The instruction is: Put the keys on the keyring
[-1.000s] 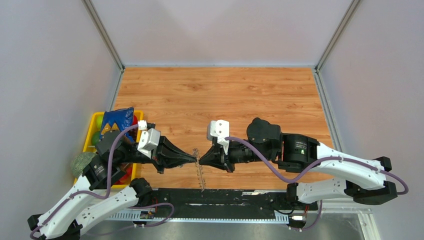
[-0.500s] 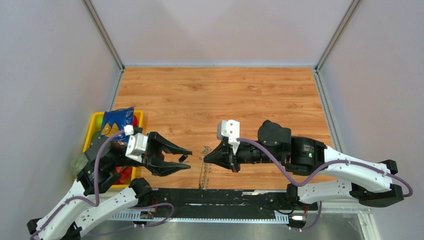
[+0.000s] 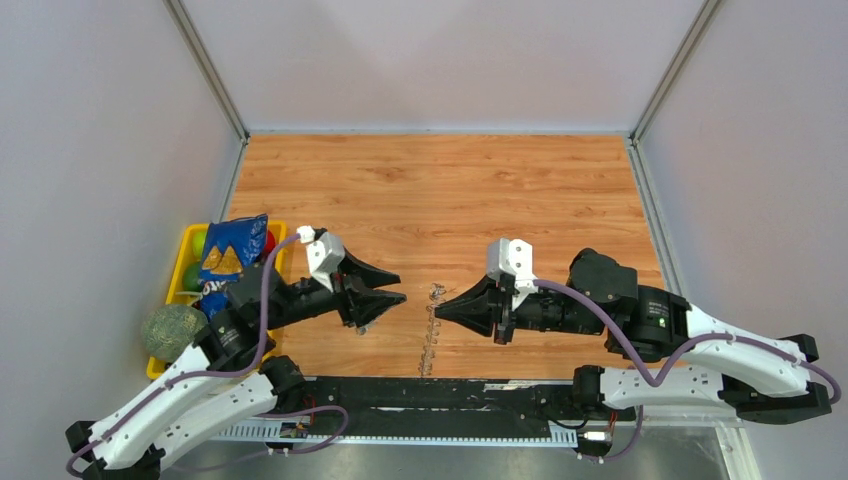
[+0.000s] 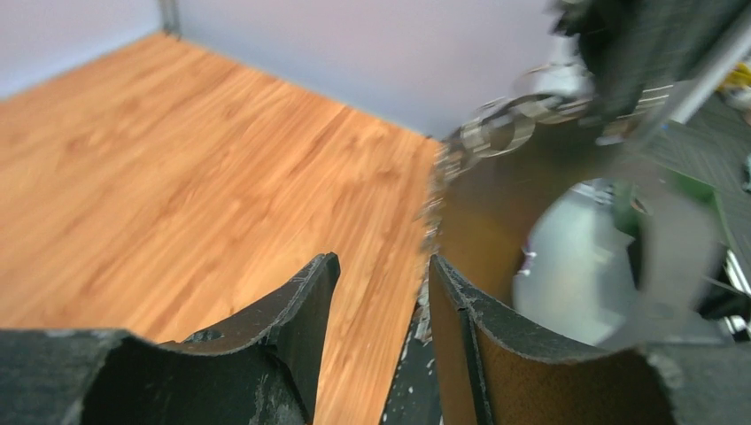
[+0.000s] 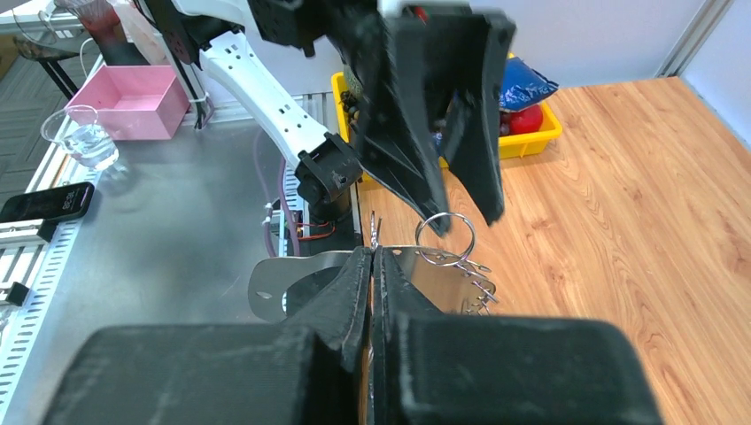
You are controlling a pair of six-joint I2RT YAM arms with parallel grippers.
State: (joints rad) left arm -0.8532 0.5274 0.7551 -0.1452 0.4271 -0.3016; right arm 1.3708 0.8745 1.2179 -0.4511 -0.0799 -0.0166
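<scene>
**Obs 1:** Left gripper point(image 3: 398, 287)?

**Obs 2:** Jaws stood apart with nothing between them. It hung over the wooden table point(image 3: 450, 200) and pointed at the right arm.

**Obs 1:** Right gripper point(image 3: 441, 310)?

**Obs 2:** Fingers were pressed together on the keyring point(image 5: 279, 292), pinching its thin grey metal. From above the ring showed edge-on — a thin jagged line between the two grippers, running toward the near table edge.

**Obs 1:** Any contact with the left fingers?

**Obs 2:** From above, they were close but apart. In the right wrist view a small wire loop point(image 5: 445, 235) on the rim sat just before the left fingertips; whether they touched, I could not tell.

**Obs 1:** Surroundings?

**Obs 2:** Yellow bin point(image 3: 186, 262) at the table's left edge, with a blue snack bag point(image 3: 228, 262) in it.
</scene>
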